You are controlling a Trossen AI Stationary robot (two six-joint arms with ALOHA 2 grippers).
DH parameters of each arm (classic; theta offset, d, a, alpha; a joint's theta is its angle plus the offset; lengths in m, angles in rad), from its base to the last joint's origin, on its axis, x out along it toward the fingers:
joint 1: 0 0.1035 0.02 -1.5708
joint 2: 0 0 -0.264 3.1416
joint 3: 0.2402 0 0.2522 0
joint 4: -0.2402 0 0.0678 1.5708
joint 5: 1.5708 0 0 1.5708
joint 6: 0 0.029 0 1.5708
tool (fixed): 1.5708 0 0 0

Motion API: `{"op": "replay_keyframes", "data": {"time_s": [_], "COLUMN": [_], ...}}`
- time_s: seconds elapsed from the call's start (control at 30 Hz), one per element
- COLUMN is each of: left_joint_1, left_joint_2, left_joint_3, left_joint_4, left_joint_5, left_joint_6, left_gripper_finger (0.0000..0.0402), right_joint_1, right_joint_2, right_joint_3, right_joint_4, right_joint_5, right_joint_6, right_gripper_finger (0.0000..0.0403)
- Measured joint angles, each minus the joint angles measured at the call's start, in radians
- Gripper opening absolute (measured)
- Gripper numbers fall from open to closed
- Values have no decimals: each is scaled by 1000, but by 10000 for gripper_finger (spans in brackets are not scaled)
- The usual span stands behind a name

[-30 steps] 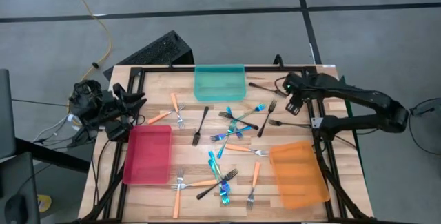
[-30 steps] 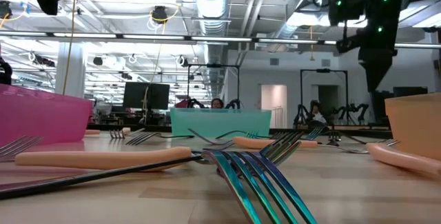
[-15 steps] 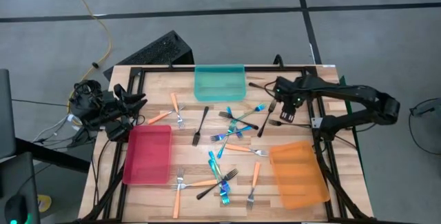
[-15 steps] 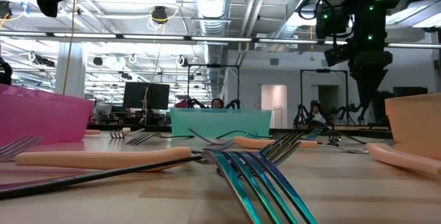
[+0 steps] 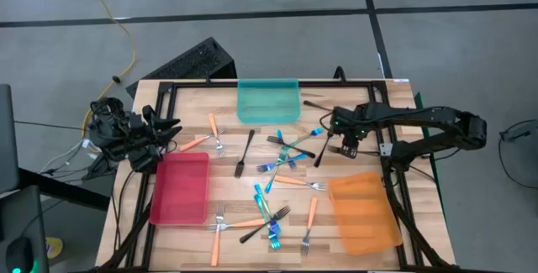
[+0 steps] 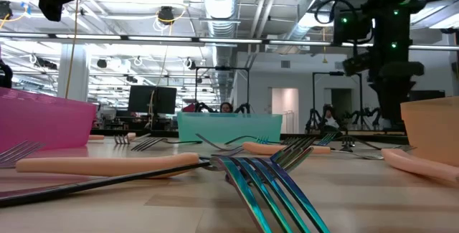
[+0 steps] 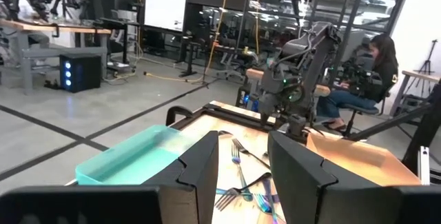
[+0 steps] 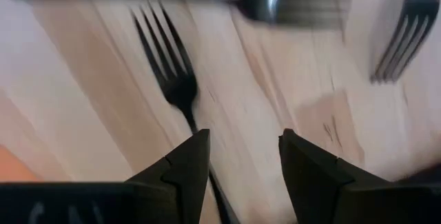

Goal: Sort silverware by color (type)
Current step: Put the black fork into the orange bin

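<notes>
Small forks lie scattered over the middle of the wooden table: orange-handled ones (image 5: 301, 182), bright blue ones (image 5: 286, 145) and dark ones (image 5: 244, 154). My right gripper (image 5: 348, 147) points down, open, just above the table's far right part. In its wrist view (image 8: 244, 162) a dark fork (image 8: 169, 69) lies flat on the wood, its handle running down beside one finger. Two more dark forks (image 8: 296, 3) (image 8: 406, 38) lie nearby. My left gripper (image 5: 165, 130) waits open and level at the table's left edge, with nothing between its fingers (image 7: 241, 172).
A red tray (image 5: 179, 187) lies at the left. A teal tray (image 5: 268, 101) is at the far middle and an orange tray (image 5: 363, 212) at the near right. A black frame (image 5: 168, 88) runs round the table's edges. Bare wood shows between the forks and the trays.
My right gripper has come down and moved toward the table's near edge and a little to the left. It now hangs over the dark forks at the far right, still open. The forks have not moved.
</notes>
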Motion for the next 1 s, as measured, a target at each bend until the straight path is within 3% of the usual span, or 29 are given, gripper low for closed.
{"op": "replay_keyframes", "data": {"time_s": [0.37,0.5,0.7,1.0], "left_joint_1": [0,0,0,0], "left_joint_2": [0,0,0,0], "left_joint_3": [0,0,0,0], "left_joint_4": [0,0,0,-6], "left_joint_5": [-2,-5,-8,-8], "left_joint_6": [0,0,3,3], "left_gripper_finger": [112,112,112,112], "right_joint_1": [40,47,55,183], "right_joint_2": [14,43,69,80], "right_joint_3": [8,27,48,-28], "right_joint_4": [20,11,3,16], "right_joint_5": [41,91,81,81], "right_joint_6": [57,207,479,487], "right_gripper_finger": [194,194,194,194]}}
